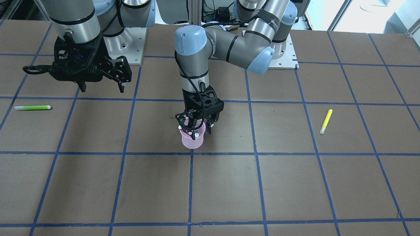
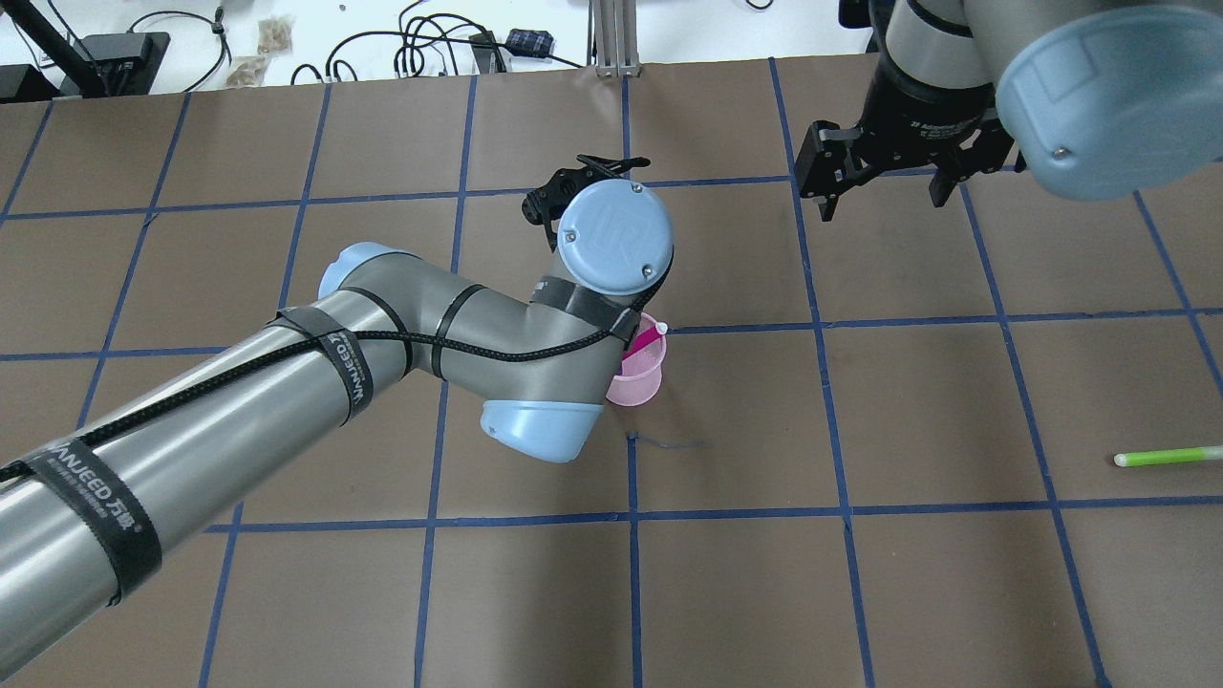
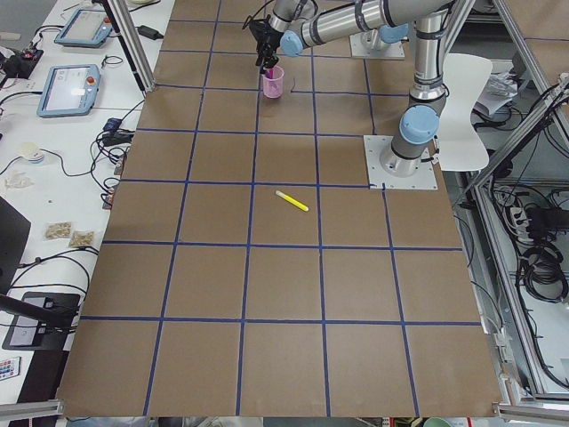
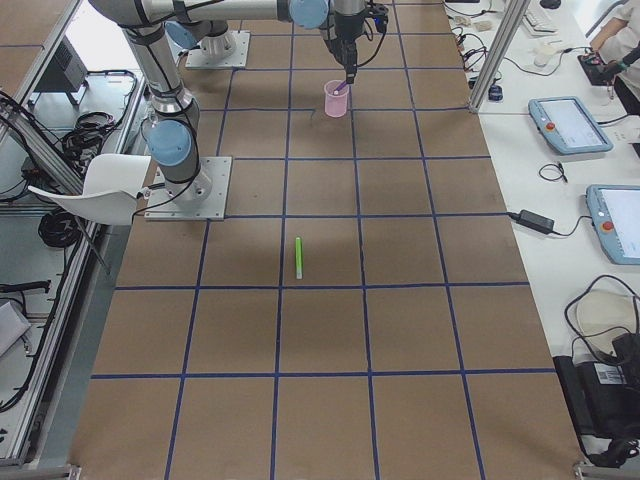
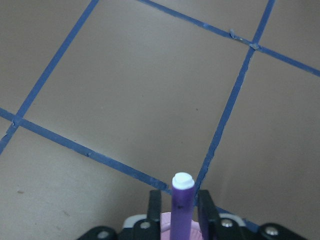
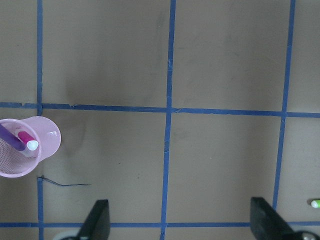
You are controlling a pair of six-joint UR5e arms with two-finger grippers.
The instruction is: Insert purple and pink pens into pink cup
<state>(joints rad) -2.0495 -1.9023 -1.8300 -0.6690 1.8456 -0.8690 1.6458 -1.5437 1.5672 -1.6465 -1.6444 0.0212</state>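
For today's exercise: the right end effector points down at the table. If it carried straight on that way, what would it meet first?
Most likely bare table. The right end effector is open, and its wrist view shows only brown surface and blue tape lines straight below. The pink cup and green pen sit off to the sides.
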